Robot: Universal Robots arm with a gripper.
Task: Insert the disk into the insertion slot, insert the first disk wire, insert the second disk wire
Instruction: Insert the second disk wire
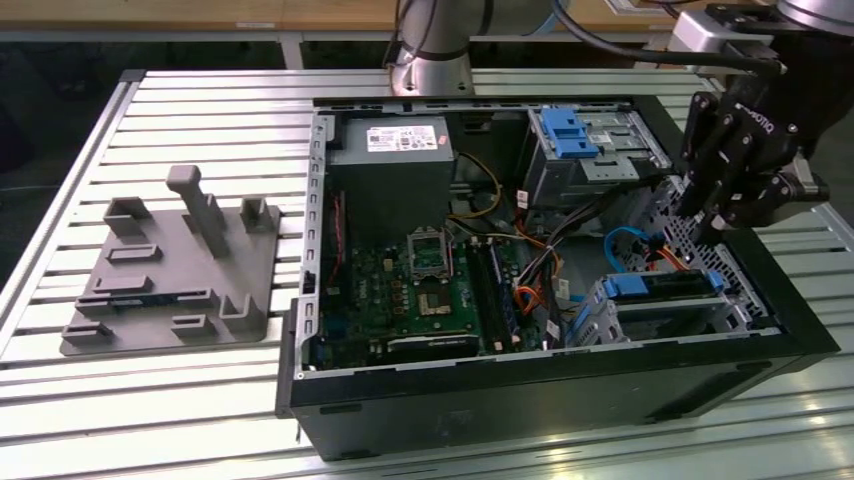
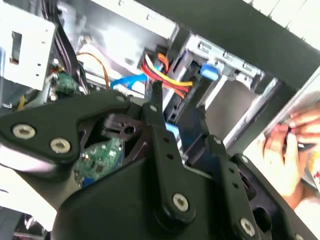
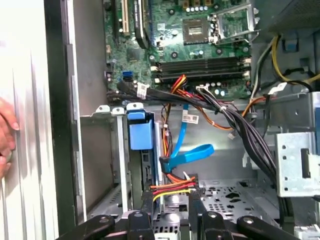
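Nearest the wrist, the gripper [image 3: 171, 194] is keeping its two dark fingers [image 3: 148, 202] part open, and they appear to be around the black plug of the red-and-yellow disk wire [image 3: 171, 186], not yet pinching it. The plug is sitting right at the end of the disk [image 3: 141, 134], which is already resting inside the insertion slot [image 3: 107, 111]. In the first wrist view the disk is showing edge-on, as a thin dark slab capped by a bright blue plastic carrier tab. In the exterior view it is lying flat, a rectangular body framed by blue rails inside the boxy silver sheet-metal cage. The cage is standing in the corner of the open computer case [image 1: 534, 400] toward the exterior view's right. Just beside the plug, a flat blue disk wire [image 3: 192, 154] is curling up and away from the same end of the disk. Beyond it, a bundle of black cables [image 3: 235, 125] is crossing toward the green motherboard [image 3: 200, 45]. Outside the case wall, a person's hand [image 3: 5, 137] is resting on the pale slatted table [image 1: 200, 110]. Farther off, toward the exterior view's left, a grey moulded fixture [image 1: 174, 285] is sitting on that table, well apart from the case.
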